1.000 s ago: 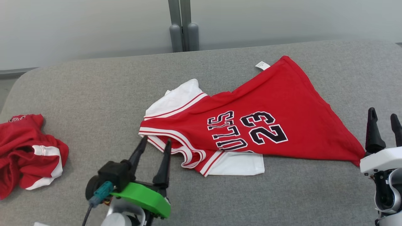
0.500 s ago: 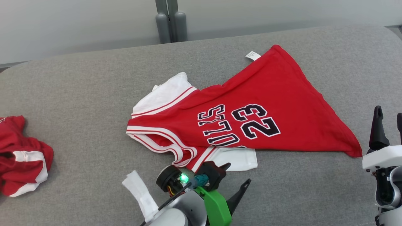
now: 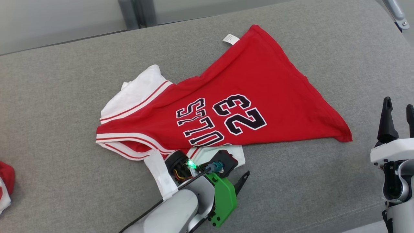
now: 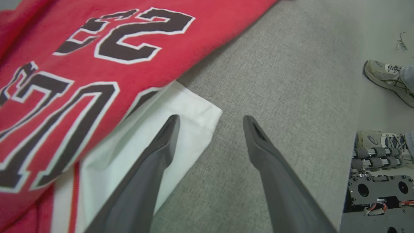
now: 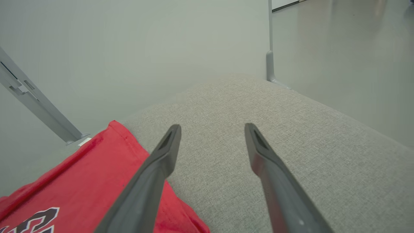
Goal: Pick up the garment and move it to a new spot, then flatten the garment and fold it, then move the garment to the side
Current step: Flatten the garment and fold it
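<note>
The garment [image 3: 245, 81], a red jersey with a black "23" and white sleeves, lies spread on the grey cushion [image 3: 64, 81], a white tag [image 3: 230, 38] at its far corner. My left gripper [image 3: 242, 166] points right at the garment's near edge and is open; in the left wrist view the left gripper [image 4: 210, 118] straddles the corner of the white sleeve [image 4: 197, 111], with nothing held. My right gripper [image 3: 398, 103] stands open just right of the garment's red corner [image 3: 343, 136]. In the right wrist view the right gripper [image 5: 212, 125] is over bare cushion, the garment [image 5: 97, 168] to its left.
Another red and white garment [image 3: 5, 181] lies at the far left edge. A grey post [image 3: 136, 13] stands behind the cushion. A person's shoes [image 4: 385, 77] are on the floor past the cushion's edge, next to my base [image 4: 378, 187].
The head camera has turned, shifting the whole picture left. My left gripper has swung from the collar side round to the white sleeve at the near edge, pointing right. The right gripper moved a little to the right, away from the garment's red corner.
</note>
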`<state>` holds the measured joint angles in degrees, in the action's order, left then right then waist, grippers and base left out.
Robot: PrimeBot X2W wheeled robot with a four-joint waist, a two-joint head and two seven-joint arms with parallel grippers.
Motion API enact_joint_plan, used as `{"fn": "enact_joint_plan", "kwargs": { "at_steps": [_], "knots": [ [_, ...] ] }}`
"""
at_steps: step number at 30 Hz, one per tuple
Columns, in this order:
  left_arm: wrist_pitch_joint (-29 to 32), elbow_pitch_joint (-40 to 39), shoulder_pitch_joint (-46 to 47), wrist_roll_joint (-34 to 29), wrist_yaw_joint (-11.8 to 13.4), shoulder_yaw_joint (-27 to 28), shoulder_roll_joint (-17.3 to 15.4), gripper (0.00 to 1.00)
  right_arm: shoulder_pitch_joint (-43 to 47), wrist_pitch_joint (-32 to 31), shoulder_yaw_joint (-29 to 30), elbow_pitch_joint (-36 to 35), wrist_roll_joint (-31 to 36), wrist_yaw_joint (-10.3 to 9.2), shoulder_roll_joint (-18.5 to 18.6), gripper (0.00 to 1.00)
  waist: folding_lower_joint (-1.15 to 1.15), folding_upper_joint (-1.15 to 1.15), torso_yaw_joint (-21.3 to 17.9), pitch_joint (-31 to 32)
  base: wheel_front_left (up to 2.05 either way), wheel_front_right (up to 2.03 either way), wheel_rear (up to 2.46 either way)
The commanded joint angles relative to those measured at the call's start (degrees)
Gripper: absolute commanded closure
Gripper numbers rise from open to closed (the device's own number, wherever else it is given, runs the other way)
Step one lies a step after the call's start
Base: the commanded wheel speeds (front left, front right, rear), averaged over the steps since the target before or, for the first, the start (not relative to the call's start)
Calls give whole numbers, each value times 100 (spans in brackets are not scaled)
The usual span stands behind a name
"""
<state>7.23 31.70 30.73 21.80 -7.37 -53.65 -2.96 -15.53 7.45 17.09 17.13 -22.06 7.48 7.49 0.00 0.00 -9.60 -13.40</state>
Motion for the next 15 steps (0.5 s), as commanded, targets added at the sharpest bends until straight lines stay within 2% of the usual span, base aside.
{"fn": "enact_joint_plan", "kwargs": {
  "at_steps": [1,7,8,9,11,15],
  "knots": [
    [-43,74,118,41,-4,-36,-9,0,-53,45,-5,35,-43,2,12,0,0,0,-136,-119,0,0,0],
    [-214,339,298,31,223,-370,-1,0,-103,84,-29,146,-52,2,38,0,0,0,-165,-79,0,0,0],
    [-235,353,314,71,237,-413,0,6,-111,81,-35,155,-47,2,33,0,0,0,-158,-70,0,0,0],
    [-251,375,340,101,275,-471,0,55,-118,77,-44,169,-42,2,37,0,0,0,-143,-56,0,0,0],
    [-301,426,401,109,383,-574,-1,100,-115,69,-49,183,-34,2,54,0,0,0,-101,-22,0,0,0],
    [-440,521,489,194,514,-717,1,100,-117,43,-86,191,-36,2,91,0,0,0,12,44,0,0,0]
  ]
}}
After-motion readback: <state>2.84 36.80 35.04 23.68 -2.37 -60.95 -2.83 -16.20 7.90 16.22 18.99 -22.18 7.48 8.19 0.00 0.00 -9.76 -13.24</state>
